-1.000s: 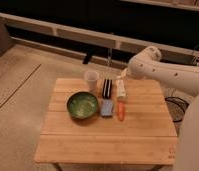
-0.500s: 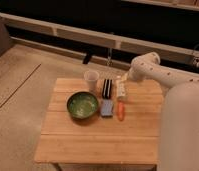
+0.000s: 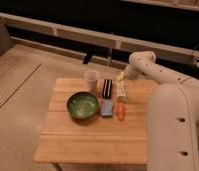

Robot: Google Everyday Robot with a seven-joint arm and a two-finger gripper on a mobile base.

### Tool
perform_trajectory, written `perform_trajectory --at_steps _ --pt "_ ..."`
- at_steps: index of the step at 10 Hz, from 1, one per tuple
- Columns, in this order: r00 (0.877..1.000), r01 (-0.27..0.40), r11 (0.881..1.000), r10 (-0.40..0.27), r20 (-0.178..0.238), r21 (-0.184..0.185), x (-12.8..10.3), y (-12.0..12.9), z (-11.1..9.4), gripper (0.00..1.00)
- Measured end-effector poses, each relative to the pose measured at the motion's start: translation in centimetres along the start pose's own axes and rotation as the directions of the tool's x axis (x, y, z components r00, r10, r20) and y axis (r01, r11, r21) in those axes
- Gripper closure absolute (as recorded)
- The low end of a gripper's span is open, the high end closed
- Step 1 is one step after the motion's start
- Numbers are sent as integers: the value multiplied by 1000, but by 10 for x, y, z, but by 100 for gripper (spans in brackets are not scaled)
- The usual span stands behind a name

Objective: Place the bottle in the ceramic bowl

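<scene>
- Swung in since a second ago: big white arm link (image 3: 174, 130), now looming over the table's edge far to the right of the ceramic bowl (image 3: 83, 105). Slimmer upper arm segment (image 3: 154, 71) also shifted, reaching in from behind and to the right of the bowl.
- Unmoved over that same second: everything lying on the wooden table (image 3: 93, 142).
- Gripper (image 3: 121, 78): right of the bowl and further back, hovering just over the far end of the bottle (image 3: 122, 91). Fingers spread, with no grip on the bottle.
- Bottle: lying flat on the table to the right of the bowl, lengthwise front to back, apart from the bowl's rim and not yet inside it.
- Bowl: upright near the middle of the table, dark green outside, lighter green inside.
- Translucent cup (image 3: 91, 79): upright, just behind the bowl.
- Flat black object (image 3: 107, 88): behind and to the right of the bowl, between the cup and the bottle.
- Blue block (image 3: 107, 108): just beside the bowl's right edge.
- Orange carrot-like piece (image 3: 120, 111): right of the bowl, past the blue block, near the bottle's front end.
</scene>
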Motion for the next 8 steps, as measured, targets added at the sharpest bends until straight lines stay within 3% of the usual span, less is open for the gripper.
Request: perform_trajectory --at_steps 2,8 --pt "999 -13 999 11 -42 -43 10 18 1 35" --pt "998 -37 998 34 -59 -46 17 9 -2 35"
